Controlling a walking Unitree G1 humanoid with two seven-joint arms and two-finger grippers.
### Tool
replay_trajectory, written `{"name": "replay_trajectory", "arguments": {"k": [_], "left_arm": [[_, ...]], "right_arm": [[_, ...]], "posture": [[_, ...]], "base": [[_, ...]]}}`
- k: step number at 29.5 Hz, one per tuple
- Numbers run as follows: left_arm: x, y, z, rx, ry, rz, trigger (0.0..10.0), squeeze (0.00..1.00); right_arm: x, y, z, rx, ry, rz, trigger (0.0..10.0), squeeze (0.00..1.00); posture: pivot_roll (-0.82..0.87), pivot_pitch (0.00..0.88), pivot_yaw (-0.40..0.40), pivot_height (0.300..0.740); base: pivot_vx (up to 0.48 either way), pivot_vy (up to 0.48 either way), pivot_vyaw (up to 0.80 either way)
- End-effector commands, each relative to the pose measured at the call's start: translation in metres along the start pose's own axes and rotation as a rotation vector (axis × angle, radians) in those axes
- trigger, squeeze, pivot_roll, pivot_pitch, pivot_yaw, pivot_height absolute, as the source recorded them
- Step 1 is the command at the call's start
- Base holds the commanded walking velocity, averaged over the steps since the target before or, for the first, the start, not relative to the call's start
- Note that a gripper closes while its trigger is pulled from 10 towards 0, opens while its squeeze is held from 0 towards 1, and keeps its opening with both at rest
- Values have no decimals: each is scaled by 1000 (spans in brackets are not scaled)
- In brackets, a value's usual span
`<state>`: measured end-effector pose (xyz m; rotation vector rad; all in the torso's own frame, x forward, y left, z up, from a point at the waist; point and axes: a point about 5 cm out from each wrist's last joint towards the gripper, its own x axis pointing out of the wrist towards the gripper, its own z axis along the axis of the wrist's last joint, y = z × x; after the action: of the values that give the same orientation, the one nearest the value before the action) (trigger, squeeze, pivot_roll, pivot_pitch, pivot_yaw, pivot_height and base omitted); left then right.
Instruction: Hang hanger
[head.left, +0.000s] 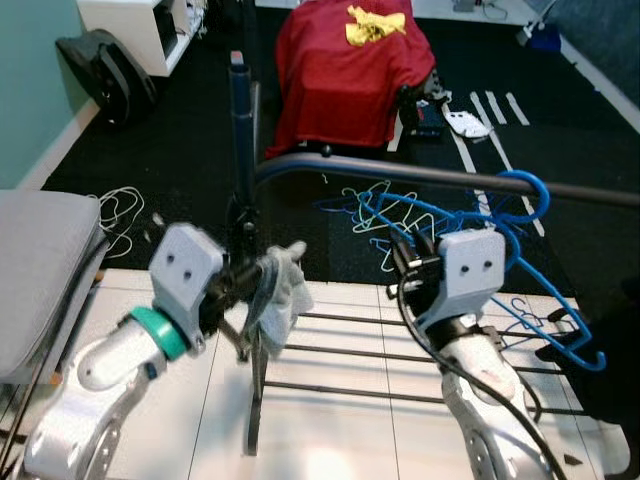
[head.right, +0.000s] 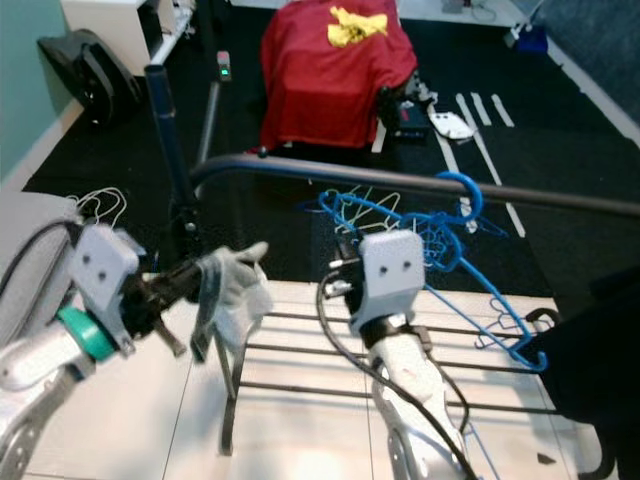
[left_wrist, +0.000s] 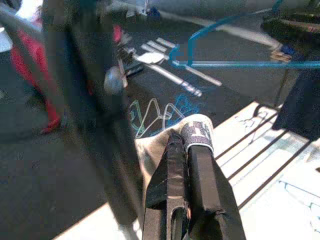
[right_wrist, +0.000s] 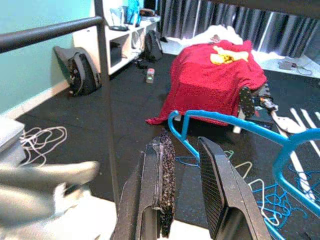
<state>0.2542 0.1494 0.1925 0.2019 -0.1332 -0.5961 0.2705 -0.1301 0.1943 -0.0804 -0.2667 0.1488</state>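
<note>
A blue plastic hanger (head.left: 560, 325) hangs by its hook (head.left: 534, 192) on the dark rail (head.left: 400, 172) of a clothes rack, and its body slopes down to the right. My right gripper (head.left: 400, 258) stands open just left of the hanger's near end. In the right wrist view nothing lies between the fingers (right_wrist: 220, 185), and the blue hanger (right_wrist: 225, 120) sits just past them. My left gripper (head.left: 250, 280) is shut on a grey cloth (head.left: 285, 292) beside the rack's upright post (head.left: 243, 130). The left wrist view shows the cloth (left_wrist: 197, 131) pinched at the fingertips.
Loose blue and white hangers (head.left: 375, 210) lie on the black floor behind the rail, with a coil of white cord (head.left: 120, 212) at left. A red cloth (head.left: 345, 70) covers something at the back. A grey cushion (head.left: 40, 270) is left, a dark garment (head.left: 612, 380) right, low rack bars (head.left: 350, 355) below.
</note>
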Motion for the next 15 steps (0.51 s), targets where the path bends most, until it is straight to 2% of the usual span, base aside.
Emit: {"name": "replay_trajectory", "arguments": {"k": [1, 5, 7, 8, 9, 10, 11, 13, 15], "left_arm": [[-6, -5, 3, 38, -16, 18, 10000, 0], [-9, -8, 1, 56, -8, 22, 10000, 0], [-12, -8, 0, 85, 4, 58, 10000, 0], [-13, -3, -1, 111, 8, 131, 10000, 0], [-13, -3, -1, 111, 8, 131, 10000, 0], [-12, 2, 0, 149, 4, 202, 10000, 0], [-12, 2, 0, 149, 4, 202, 10000, 0], [-12, 5, 0, 140, 3, 273, 10000, 0], [-13, 5, 0, 135, 3, 278, 10000, 0]], "right_arm": [[-5, -2, -8, 21, 37, -13, 10000, 0], [-8, -2, -10, 16, 46, -3, 10000, 0], [-12, 0, -12, 14, 51, 10, 10000, 0], [-15, 3, -14, 14, 56, 30, 10000, 0], [-15, 3, -14, 14, 56, 30, 10000, 0], [-20, 6, -14, 5, 58, 57, 10000, 0], [-20, 6, -14, 5, 58, 57, 10000, 0], [-26, 7, -15, -22, 65, 82, 10000, 0], [-28, 6, -16, -30, 69, 80, 10000, 0]], "posture": [[-21, 92, 38, 740], [-24, 93, 37, 740], [-29, 93, 37, 740], [-34, 93, 37, 740], [-34, 93, 37, 740], [-37, 92, 35, 740], [-37, 92, 35, 740], [-42, 95, 34, 740], [-42, 95, 35, 740]], "base": [[0, 0, 0], [0, 0, 0], [0, 0, 0], [0, 0, 0], [0, 0, 0], [0, 0, 0], [0, 0, 0], [0, 0, 0], [0, 0, 0]]}}
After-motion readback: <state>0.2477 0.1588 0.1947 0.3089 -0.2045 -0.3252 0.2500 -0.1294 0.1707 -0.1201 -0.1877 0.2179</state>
